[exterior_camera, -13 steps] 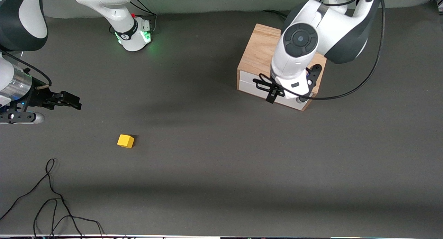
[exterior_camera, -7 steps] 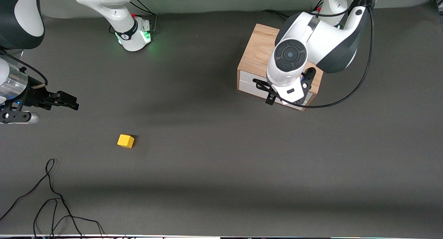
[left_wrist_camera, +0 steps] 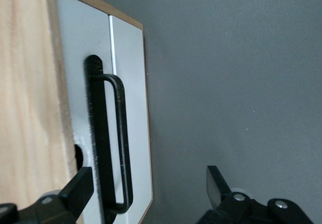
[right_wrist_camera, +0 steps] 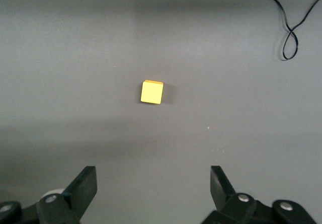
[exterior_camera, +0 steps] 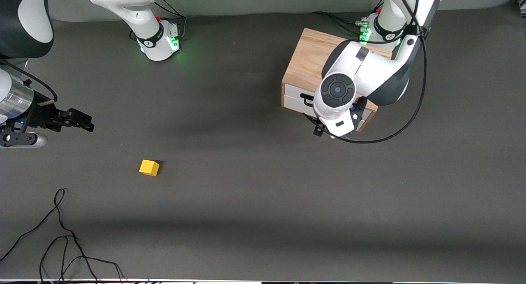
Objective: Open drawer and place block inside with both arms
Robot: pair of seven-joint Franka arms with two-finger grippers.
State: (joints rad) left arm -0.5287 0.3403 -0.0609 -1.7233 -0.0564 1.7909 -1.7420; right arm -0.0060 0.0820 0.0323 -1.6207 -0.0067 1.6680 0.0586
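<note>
- Front view: the cabinet [exterior_camera: 306, 56] stands near the left arm's base, at about 1 o'clock from the table's middle, its drawer [exterior_camera: 294, 100] shut and facing the front camera. The left gripper [exterior_camera: 335, 130] hangs just in front of the drawer's white panel, mostly hidden under its own wrist. The block [exterior_camera: 149, 167] lies on the bare table [exterior_camera: 263, 202] at about 8 o'clock from the middle, well apart from the cabinet. The right gripper [exterior_camera: 84, 123] waits over the table at the right arm's end, roughly 10 o'clock from the block. A loose cable [exterior_camera: 61, 234] lies at 7 o'clock from the block.
- Left wrist view: the left gripper [left_wrist_camera: 151, 186] has its fingers spread wide, holding nothing. The handle [left_wrist_camera: 108, 133] sits off-centre, close to one finger and not yet between the two. To do this step well, I judge the gripper should shift until the bar is centred, advance so both fingers pass it, close, then pull straight out from the panel.
- Right wrist view: the right gripper [right_wrist_camera: 153, 183] is open and empty, with the block [right_wrist_camera: 152, 92] lying between the finger lines, farther ahead.
</note>
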